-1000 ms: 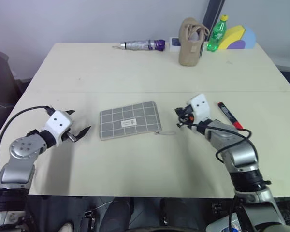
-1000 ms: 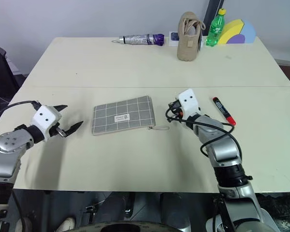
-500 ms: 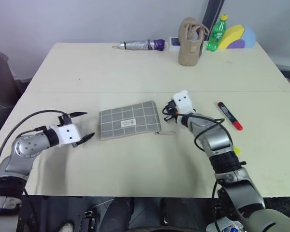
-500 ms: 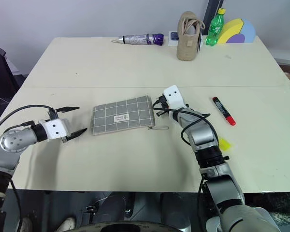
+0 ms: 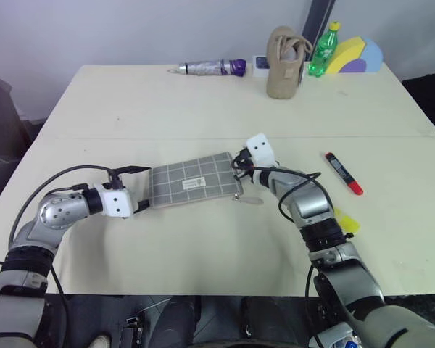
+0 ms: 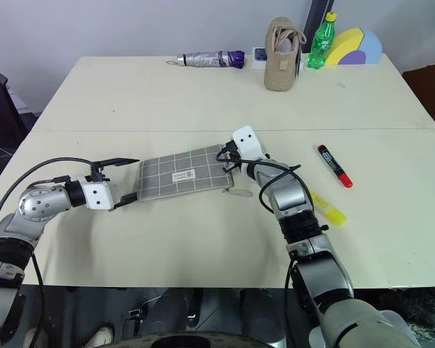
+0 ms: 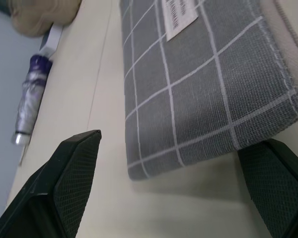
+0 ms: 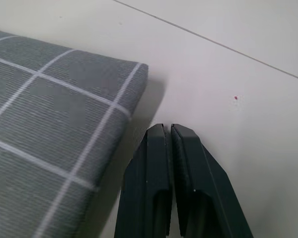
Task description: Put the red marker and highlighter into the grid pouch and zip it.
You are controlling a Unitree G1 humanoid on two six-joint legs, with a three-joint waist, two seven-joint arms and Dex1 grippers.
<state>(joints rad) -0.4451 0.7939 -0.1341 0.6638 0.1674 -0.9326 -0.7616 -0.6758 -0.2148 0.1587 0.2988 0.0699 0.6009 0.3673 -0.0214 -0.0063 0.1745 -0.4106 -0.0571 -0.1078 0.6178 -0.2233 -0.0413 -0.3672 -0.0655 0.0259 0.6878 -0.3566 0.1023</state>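
Observation:
The grey grid pouch (image 5: 194, 181) lies flat in the middle of the table, its cord pull (image 5: 250, 199) trailing off its right end. My left gripper (image 5: 139, 188) is open, and its two fingers straddle the pouch's left edge (image 7: 203, 84) without touching it. The right gripper (image 5: 237, 163) is shut and empty, its tips (image 8: 168, 133) on the table just beside the pouch's far right corner. The red marker (image 5: 344, 172) lies to the right of my right arm. Nearer the front, the yellow highlighter (image 6: 328, 207) rests by that arm's elbow.
Along the table's far edge lie a folded purple umbrella (image 5: 212, 67), an upright beige bag (image 5: 284, 64), a green bottle (image 5: 324, 49) and a yellow, purple and blue shape (image 5: 355, 56). A seam (image 5: 130, 138) crosses the tabletop behind the pouch.
The left gripper has moved right to the pouch's left edge and rolled over. The right gripper has moved left to the pouch's right corner, which uncovered the highlighter.

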